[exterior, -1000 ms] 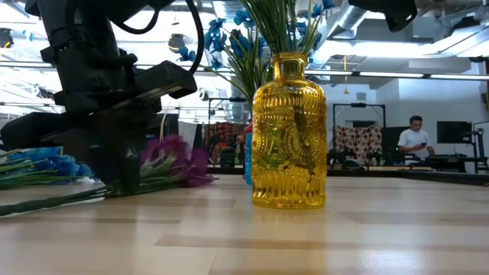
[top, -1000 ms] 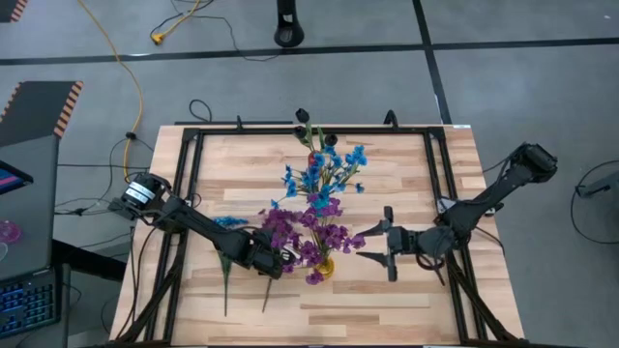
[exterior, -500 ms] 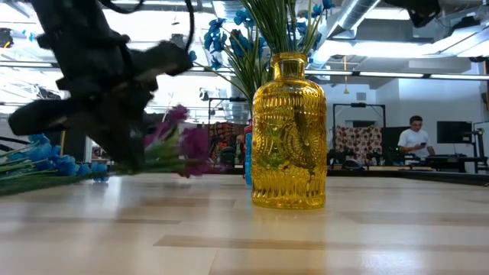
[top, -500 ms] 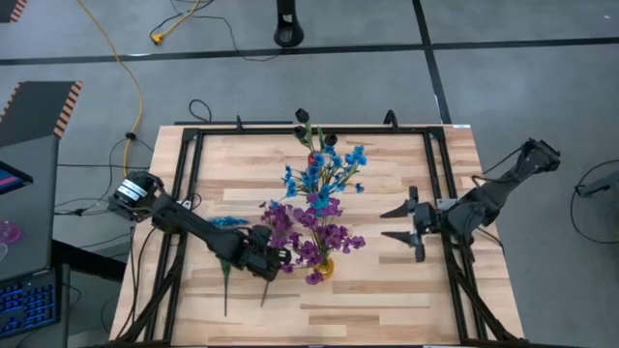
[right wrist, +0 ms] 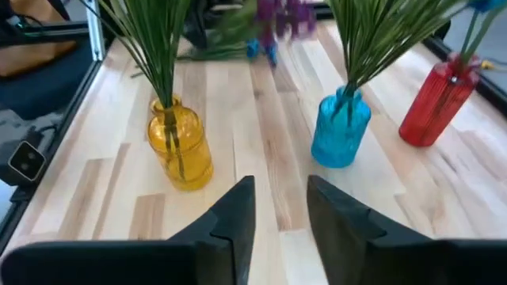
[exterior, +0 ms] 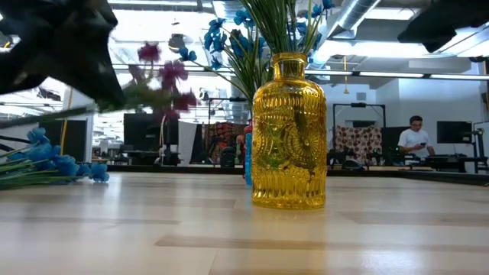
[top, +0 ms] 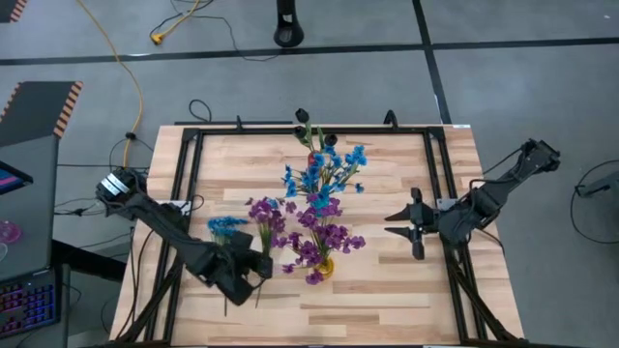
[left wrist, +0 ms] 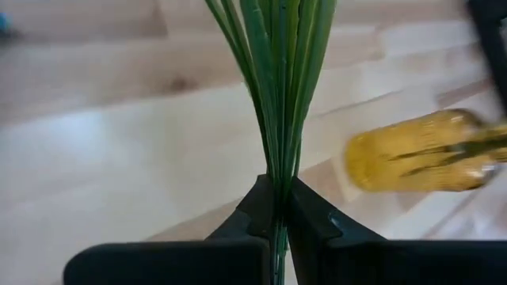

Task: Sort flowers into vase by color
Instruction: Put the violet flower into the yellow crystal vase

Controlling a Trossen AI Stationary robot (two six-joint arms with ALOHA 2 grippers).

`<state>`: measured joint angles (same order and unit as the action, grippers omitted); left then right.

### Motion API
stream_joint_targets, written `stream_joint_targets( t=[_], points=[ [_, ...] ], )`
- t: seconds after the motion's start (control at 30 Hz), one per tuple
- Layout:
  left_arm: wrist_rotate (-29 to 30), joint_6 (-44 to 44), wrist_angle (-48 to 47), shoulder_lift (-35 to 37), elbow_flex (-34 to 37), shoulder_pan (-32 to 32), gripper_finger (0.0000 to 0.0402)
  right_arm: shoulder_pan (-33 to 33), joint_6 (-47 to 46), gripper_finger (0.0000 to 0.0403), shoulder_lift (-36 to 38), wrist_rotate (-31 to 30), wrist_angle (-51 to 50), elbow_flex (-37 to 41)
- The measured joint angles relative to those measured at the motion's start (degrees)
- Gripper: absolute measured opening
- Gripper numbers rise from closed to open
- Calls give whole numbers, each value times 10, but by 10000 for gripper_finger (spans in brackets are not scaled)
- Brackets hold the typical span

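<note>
I have the left gripper (left wrist: 276, 207) pinched tight on the green stems of a purple flower sprig (top: 263, 215), holding it off the wood at the table's front-left, its blooms just left of the yellow vase (exterior: 289, 131). That vase already carries purple blooms; the blue vase (right wrist: 340, 130) and red vase (right wrist: 434, 106) stand behind it toward the far edge. A blue sprig (top: 225, 224) lies flat on the table (top: 387, 300) beside my arm. The right gripper (right wrist: 279, 207) hovers near the right frame rail, fingers a little apart and holding nothing. Bare wood runs between it and the vases, and along the front edge.
</note>
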<state>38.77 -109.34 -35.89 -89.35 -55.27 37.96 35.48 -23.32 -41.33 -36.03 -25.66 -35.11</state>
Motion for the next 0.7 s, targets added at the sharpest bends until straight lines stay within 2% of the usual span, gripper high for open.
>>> stream_joint_targets(
  t=[0.13, 0.3, 0.5, 0.7],
  points=[
    [73, 21, 0, 14, 0, 20, 0, 0, -8, 115, -35, 0, 8, 0],
    [228, -23, -44, 18, 0, 49, 0, 0, -38, 82, -87, 0, 20, 0],
    [310, -95, -112, 21, 0, 73, 0, 0, -71, 53, -148, 0, 39, 0],
    [391, -58, -109, 21, 0, 74, 0, 0, -68, 34, -205, 0, 104, 0]
  ],
)
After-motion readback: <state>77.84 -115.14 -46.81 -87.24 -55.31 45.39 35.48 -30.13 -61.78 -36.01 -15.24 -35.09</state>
